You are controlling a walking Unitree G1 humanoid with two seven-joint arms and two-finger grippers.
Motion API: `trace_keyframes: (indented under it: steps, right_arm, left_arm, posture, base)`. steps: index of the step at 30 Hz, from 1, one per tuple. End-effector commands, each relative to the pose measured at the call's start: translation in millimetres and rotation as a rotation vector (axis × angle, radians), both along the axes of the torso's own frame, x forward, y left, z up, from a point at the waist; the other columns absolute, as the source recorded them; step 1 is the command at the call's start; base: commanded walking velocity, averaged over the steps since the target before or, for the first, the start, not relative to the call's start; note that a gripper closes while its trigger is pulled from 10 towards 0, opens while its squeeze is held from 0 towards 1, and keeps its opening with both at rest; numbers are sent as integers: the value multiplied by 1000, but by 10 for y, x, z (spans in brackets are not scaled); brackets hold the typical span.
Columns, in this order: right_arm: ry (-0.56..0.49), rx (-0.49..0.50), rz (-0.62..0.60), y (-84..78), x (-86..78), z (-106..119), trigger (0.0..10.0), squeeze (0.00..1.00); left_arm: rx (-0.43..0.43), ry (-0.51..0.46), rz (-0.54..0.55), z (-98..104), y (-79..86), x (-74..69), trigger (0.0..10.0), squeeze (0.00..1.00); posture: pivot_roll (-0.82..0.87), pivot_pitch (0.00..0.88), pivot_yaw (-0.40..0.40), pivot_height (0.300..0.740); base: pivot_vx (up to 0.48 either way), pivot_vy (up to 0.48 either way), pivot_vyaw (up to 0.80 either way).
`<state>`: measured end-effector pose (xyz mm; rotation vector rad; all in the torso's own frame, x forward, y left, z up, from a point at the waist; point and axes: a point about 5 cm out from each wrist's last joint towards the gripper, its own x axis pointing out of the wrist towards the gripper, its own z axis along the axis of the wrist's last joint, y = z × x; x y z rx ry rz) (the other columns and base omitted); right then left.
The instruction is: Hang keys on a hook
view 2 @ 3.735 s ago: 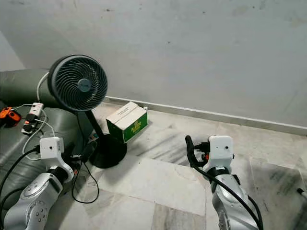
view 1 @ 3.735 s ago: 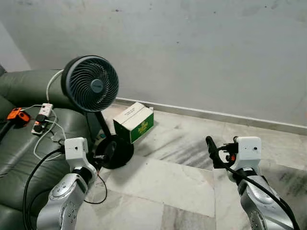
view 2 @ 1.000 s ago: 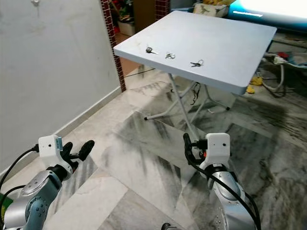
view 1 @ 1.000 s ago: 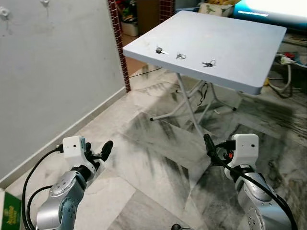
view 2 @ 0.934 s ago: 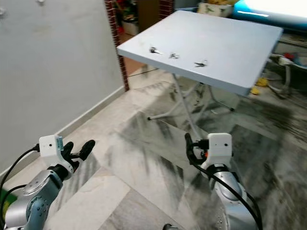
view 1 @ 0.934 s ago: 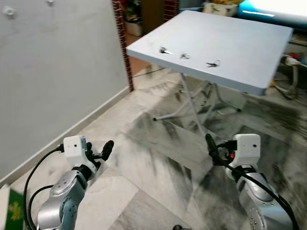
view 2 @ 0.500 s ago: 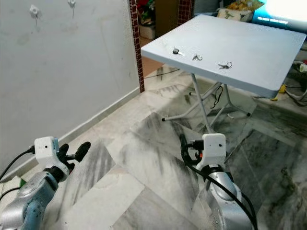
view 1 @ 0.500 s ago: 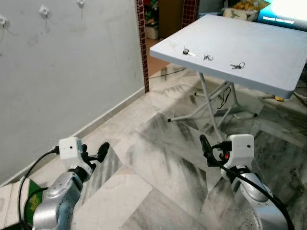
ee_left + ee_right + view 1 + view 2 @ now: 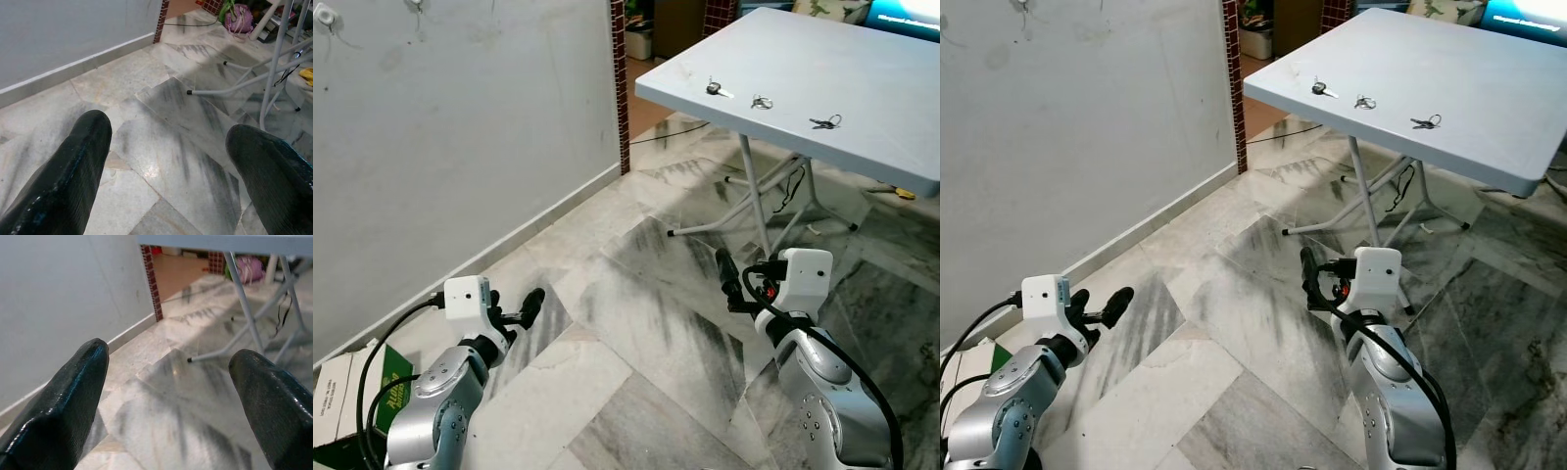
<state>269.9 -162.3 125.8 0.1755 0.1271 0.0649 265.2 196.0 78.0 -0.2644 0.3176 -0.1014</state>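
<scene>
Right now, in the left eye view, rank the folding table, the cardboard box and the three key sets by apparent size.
1. Folding table
2. Cardboard box, partly cut off
3. Key sets: all tiny, too alike to rank.

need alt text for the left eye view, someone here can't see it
Three sets of keys lie in a row near the edge of a grey folding table ahead on the right. Both grippers, left and right, hang empty over the marble floor, with a grey wall on the left bearing hooks.

A lived-in home: marble floor (image 9: 636,323), a folding table (image 9: 862,88) on the far right (clutter beyond), plain wall (image 9: 460,137) left.
</scene>
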Motion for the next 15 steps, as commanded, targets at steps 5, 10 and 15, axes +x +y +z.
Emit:
trace_keyframes:
  steps: [5, 10, 15]
  right_arm:
    - [37, 151, -9, 88, 59, -23, 10000, 0]
    - [60, 240, 39, 294, 134, -38, 10000, 0]
    - [139, 523, 45, 524, 276, -150, 10000, 0]
  left_arm:
    - [-8, 48, -33, -68, 16, -20, 10000, 0]
    - [-52, 92, -125, -97, -99, -33, 10000, 0]
    - [-53, 98, -196, -74, -218, -21, 10000, 0]
  posture:
    - [-44, 74, 66, 740]
    - [-25, 70, 73, 740]
    - [2, 73, 88, 740]
  base:
    - [0, 0, 0]
    - [0, 0, 0]
    - [0, 0, 0]
